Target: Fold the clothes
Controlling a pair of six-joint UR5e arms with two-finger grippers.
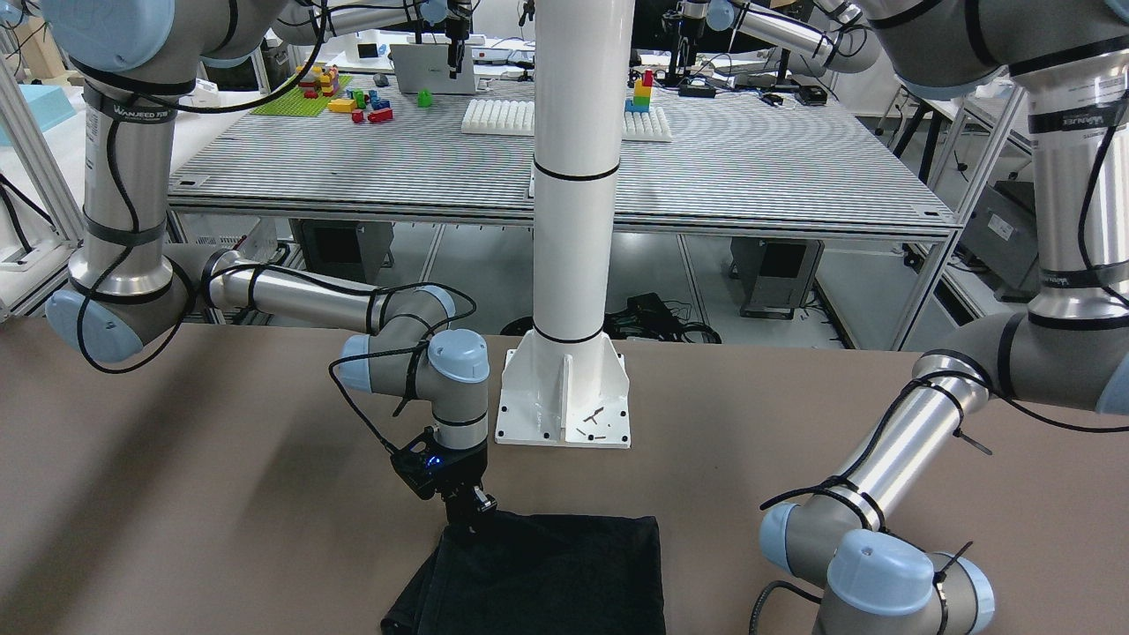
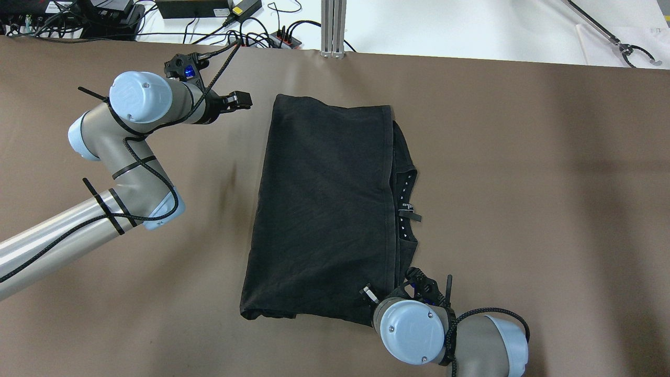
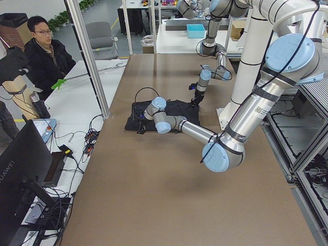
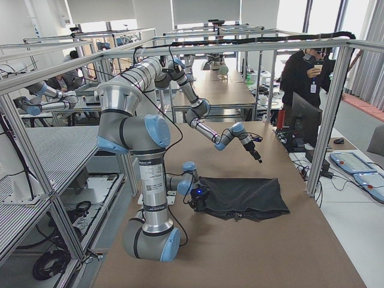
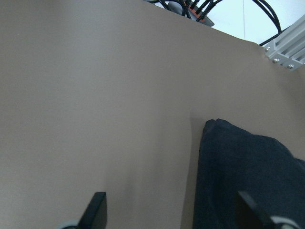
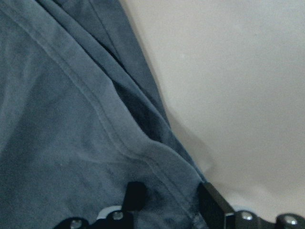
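The clothes (image 2: 324, 209) are one black fabric piece lying folded on the brown table, also seen in the front view (image 1: 547, 573). A second layer with a label sticks out along its right edge. My left gripper (image 2: 244, 100) hovers open beside the far-left corner. In the left wrist view its fingers (image 5: 97, 210) stand wide apart, the left over bare table and the right over the cloth, with the cloth corner (image 5: 248, 162) ahead between them. My right gripper (image 2: 369, 293) is down at the near-right corner. Its fingers (image 6: 136, 193) stand narrowly apart astride the cloth's hem (image 6: 71, 119), and the fabric lies flat between them.
The white post's base plate (image 1: 564, 397) stands on the table on the robot's side of the cloth. An aluminium post (image 2: 333, 26) and cables (image 2: 251, 31) sit past the far edge. A person (image 3: 46, 51) sits beyond the table's far side.
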